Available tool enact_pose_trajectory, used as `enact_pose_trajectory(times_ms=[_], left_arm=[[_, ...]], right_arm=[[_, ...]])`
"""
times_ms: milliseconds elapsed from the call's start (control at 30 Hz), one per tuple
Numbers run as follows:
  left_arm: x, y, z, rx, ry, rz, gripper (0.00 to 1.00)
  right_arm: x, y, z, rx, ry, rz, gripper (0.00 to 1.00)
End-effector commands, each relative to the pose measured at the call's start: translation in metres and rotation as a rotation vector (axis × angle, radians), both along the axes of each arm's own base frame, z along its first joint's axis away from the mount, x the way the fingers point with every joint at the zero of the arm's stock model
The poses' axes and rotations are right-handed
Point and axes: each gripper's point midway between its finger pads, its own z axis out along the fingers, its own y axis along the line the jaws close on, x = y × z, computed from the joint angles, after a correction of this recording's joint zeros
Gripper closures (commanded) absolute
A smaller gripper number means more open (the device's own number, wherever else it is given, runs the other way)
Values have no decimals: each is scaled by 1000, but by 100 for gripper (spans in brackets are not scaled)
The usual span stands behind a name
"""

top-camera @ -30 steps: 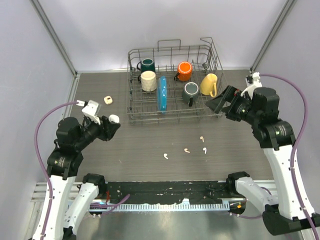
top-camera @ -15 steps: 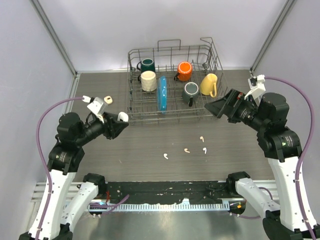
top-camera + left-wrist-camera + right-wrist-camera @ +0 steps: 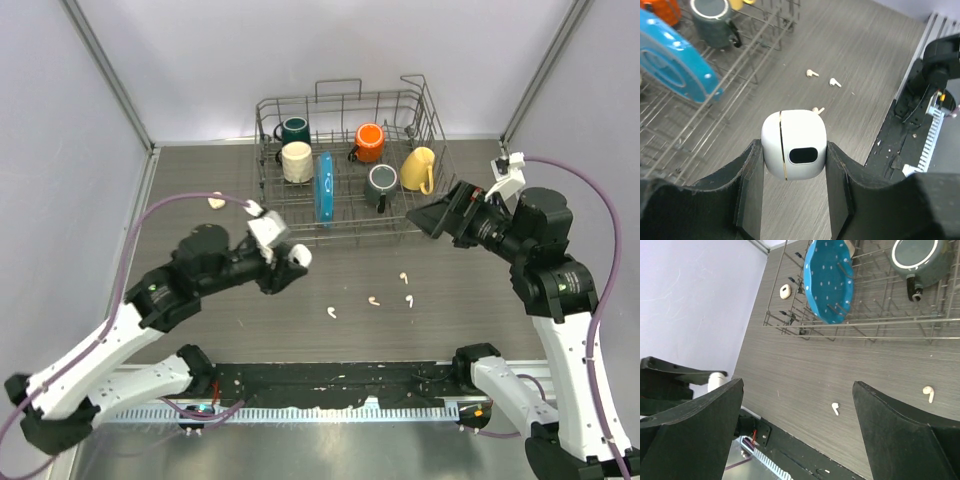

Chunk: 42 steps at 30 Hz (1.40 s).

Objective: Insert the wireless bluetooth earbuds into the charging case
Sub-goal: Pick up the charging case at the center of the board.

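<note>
The wireless bluetooth earbuds [image 3: 373, 300], four tiny cream pieces, lie loose on the grey bench [image 3: 200, 170] in a scattered row between the wire dish rack [image 3: 432, 135] and the near edge, slightly toward the right edge. The left arm [image 3: 150, 295] has its jaws clenched on the round white charging case [image 3: 794, 145], held above the bench just left of the row. The nearest bud lies close ahead of the case, toward the near right. The right arm [image 3: 545, 270] hovers by the rack's near right corner, jaws released and empty, so it seems the free one to fetch buds. The case looks closed, showing only a seam. Each bud's stem direction can be made out, and the case hides one bud from the left wrist camera.
</note>
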Motion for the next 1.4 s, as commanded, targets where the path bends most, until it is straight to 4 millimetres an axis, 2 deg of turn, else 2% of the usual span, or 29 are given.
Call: enact_pose_trajectory(times_ms=[0,33,67,100,133,233,367,500,733,933,1200,1367], left_arm=[[18,-35,15,49,-129,74,100],[14,-46,14,71,-156,43,100],[16,-50,13,89,-171,45,100],[19,-57,7,109,-169,36,100],[20,-61,8,102,-178,33,100],[23,-70,8,105,-213,16,100],[24,-75,6,150,-280,-5,100],[24,-81,4,169,-320,-28,100],[18,-92,-2,189,-342,-80,100],[13,-97,-2,187,-362,-106,100],[11,-102,-7,212,-377,-106,100],[12,-105,-7,225,-393,-96,100]], right_arm=[[-4,16,2,84,-5,73,6],[-5,18,4,98,-14,81,7],[-6,21,-4,117,16,91,9],[-8,24,-5,129,18,103,16],[-10,27,-3,148,7,122,18],[-14,35,-22,170,82,167,25],[-14,39,-38,134,126,186,28],[-10,52,-48,98,156,232,30],[-3,77,-55,20,159,276,30],[-2,91,-55,29,139,292,33],[-15,112,-52,50,133,375,34],[-22,125,-61,23,150,411,37]])
